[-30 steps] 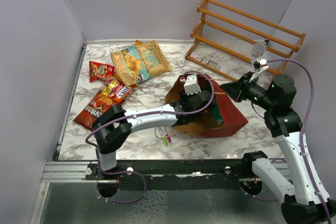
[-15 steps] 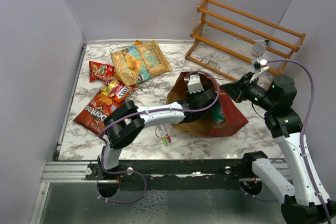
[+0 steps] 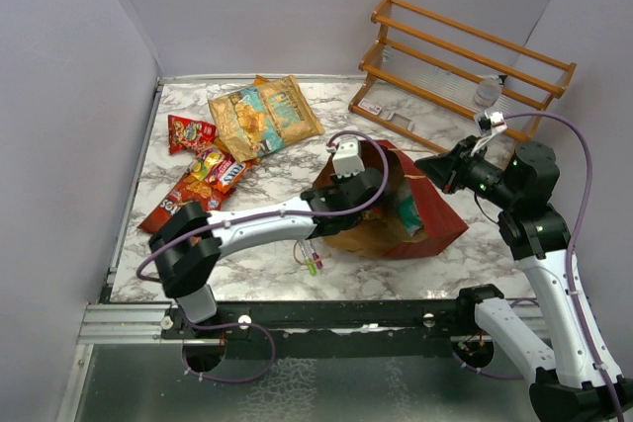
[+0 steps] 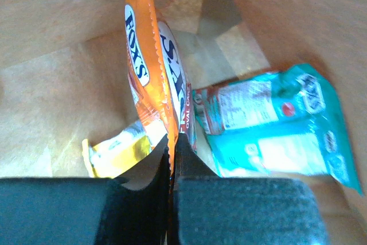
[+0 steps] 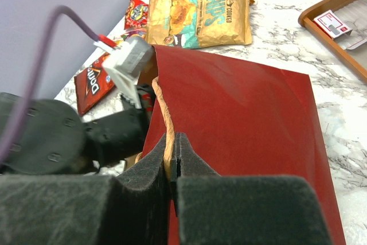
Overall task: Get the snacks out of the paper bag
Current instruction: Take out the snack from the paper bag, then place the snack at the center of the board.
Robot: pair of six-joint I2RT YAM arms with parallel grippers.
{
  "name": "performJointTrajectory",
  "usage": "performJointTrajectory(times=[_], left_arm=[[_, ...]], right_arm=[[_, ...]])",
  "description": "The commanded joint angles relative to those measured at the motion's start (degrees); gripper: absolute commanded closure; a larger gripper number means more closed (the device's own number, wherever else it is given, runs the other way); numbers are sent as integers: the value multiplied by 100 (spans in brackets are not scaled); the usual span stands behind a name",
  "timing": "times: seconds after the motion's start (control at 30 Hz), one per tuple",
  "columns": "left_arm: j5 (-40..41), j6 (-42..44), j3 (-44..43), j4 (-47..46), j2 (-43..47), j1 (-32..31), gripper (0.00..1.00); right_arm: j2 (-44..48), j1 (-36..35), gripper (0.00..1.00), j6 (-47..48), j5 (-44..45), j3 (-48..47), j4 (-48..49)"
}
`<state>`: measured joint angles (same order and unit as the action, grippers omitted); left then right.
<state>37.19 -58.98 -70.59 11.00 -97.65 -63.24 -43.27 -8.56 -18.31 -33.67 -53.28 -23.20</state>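
The red paper bag (image 3: 430, 224) lies on its side mid-table, mouth toward the left. My left gripper (image 4: 171, 144) reaches inside it and is shut on the edge of an orange Fox's packet (image 4: 140, 67). A teal packet (image 4: 275, 124) and a yellow packet (image 4: 114, 150) lie on the brown inside. My right gripper (image 5: 172, 164) is shut on the bag's string handle (image 5: 163, 113) at the upper rim (image 3: 435, 167). Outside, at the back left, lie the tan-and-teal chip bag (image 3: 265, 116), the red Doritos bag (image 3: 178, 200) and small packets (image 3: 220, 170).
A wooden slatted rack (image 3: 465, 66) stands at the back right. Two marker pens (image 3: 312, 262) lie in front of the bag's mouth, by the left arm. White walls close in the left, back and right sides.
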Motion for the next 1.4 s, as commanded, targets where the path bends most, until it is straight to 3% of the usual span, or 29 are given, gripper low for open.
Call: performJointTrajectory(times=[0.0, 0.17, 0.47, 0.7, 0.9, 1.03, 1.27, 1.37], left_arm=[[-851, 505, 588, -955, 1089, 1, 100], [-1407, 1147, 1305, -1659, 2037, 4, 100], [-2560, 2595, 2026, -1910, 3497, -1, 100], [-2633, 3907, 2210, -1354, 4646, 4, 100], [-2474, 4950, 1655, -435, 5069, 5, 100], [-1729, 5453, 1349, 25, 5181, 4, 100], [1428, 5863, 1316, 200, 5144, 2, 100], [2433, 6307, 1431, 42, 5047, 12, 100]], right_arm=[[64, -14, 99, 18, 170, 59, -66], [55, -14, 99, 42, 212, 76, -70], [64, -13, 99, 53, 260, 73, -83], [22, -14, 99, 52, 259, 86, -66], [-27, -14, 99, 55, 249, 79, -42], [-54, -13, 99, 51, 248, 73, -30], [-63, -13, 99, 61, 272, 123, -14], [-74, -14, 99, 74, 273, 112, -33]])
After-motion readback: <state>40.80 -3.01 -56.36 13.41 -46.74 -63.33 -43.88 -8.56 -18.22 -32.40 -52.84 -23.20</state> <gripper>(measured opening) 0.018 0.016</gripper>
